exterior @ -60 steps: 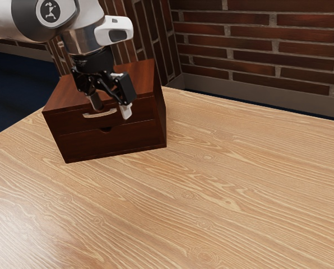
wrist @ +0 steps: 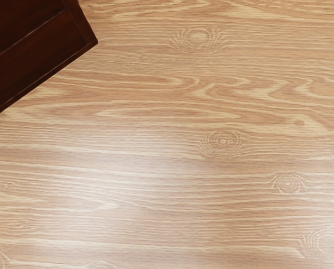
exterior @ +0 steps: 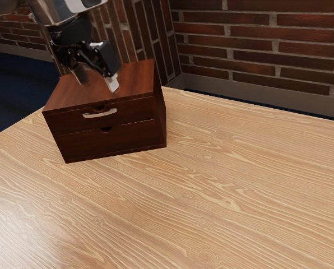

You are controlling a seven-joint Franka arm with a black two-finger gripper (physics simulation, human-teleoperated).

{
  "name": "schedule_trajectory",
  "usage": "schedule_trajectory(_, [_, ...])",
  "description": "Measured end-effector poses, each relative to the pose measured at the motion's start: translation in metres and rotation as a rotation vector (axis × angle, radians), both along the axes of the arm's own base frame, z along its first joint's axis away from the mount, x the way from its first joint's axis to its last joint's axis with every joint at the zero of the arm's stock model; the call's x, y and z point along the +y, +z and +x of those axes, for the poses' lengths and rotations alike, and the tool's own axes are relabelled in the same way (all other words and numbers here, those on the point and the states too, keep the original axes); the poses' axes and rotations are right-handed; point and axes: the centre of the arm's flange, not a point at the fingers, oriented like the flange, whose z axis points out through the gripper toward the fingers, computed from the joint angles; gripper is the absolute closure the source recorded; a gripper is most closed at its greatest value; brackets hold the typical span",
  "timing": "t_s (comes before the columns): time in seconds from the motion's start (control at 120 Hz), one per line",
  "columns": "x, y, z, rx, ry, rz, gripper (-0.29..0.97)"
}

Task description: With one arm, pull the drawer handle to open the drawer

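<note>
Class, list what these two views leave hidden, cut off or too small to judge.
- Exterior view: the arm is cut off by the upper edge above the gripper.
- Exterior view: the back of the cabinet is hidden by its own body, and the drawer insides by their fronts.
- Exterior view: the pull on the lower drawer is too small to judge.
- Wrist view: most of the cabinet is cut off by the frame edge.

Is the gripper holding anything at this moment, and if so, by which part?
Nothing is held. The gripper is open above the cabinet, apart from the drawer handle.
</note>
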Motion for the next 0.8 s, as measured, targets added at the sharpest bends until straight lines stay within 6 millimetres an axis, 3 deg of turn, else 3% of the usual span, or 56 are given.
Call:
schedule_trajectory(0.15, [0.0, 0.009, -0.01, -0.005, 0.231, -0.071, 0.0])
schedule_trajectory(0.275, [0.007, -0.006, 0.0, 0.02, 0.477, -0.116, 0.0])
schedule_trajectory(0.35, [0.027, -0.012, 0.005, 0.017, 0.634, -0.134, 0.0])
schedule_trajectory(0.45, [0.073, -0.016, 0.003, -0.005, 0.86, -0.156, 0.0])
schedule_trajectory(0.55, [0.112, -0.032, 0.004, -0.005, 1.046, -0.172, 0.0])
schedule_trajectory(0.658, [0.123, -0.041, 0.01, -0.02, 1.167, -0.19, 0.0])
schedule_trajectory(0.8, [0.124, -0.076, 0.021, 0.001, 1.27, -0.211, 0.0])
